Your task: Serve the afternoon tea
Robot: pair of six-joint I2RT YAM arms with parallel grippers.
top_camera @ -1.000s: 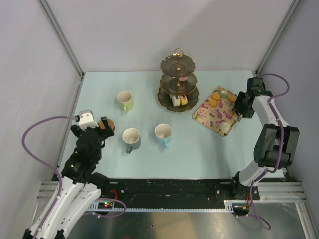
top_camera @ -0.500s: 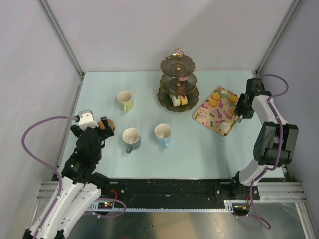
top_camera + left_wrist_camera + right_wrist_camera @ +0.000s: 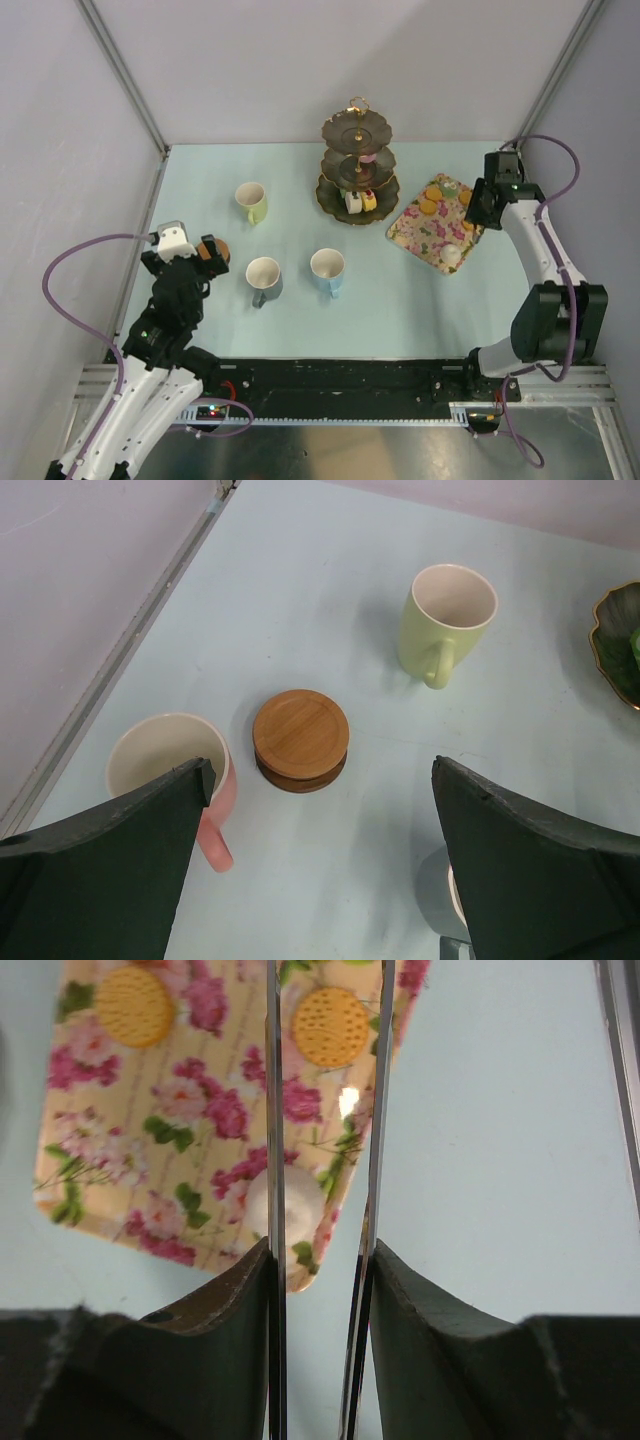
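The dark gold-rimmed three-tier stand (image 3: 358, 165) stands at the back with small cakes (image 3: 360, 201) on its bottom tier. Yellow-green mug (image 3: 252, 202), grey mug (image 3: 264, 279) and blue mug (image 3: 328, 270) stand on the table. My left gripper (image 3: 322, 780) is open and empty above a stack of brown coasters (image 3: 300, 738), with the pink mug (image 3: 170, 770) to their left. My right gripper (image 3: 320, 1255) is shut on metal tongs (image 3: 273, 1110), held over the floral tray's right edge above a white cake (image 3: 300, 1205) and an orange cake (image 3: 330, 1025).
The floral tray (image 3: 420, 235) lies right of the stand with several cakes on it. Grey walls close the left, back and right sides. The right arm's elbow (image 3: 555, 310) stands near the right wall.
My right wrist has shifted slightly towards the back over the tray's right edge, and its elbow has swung nearer. The left arm has not moved.
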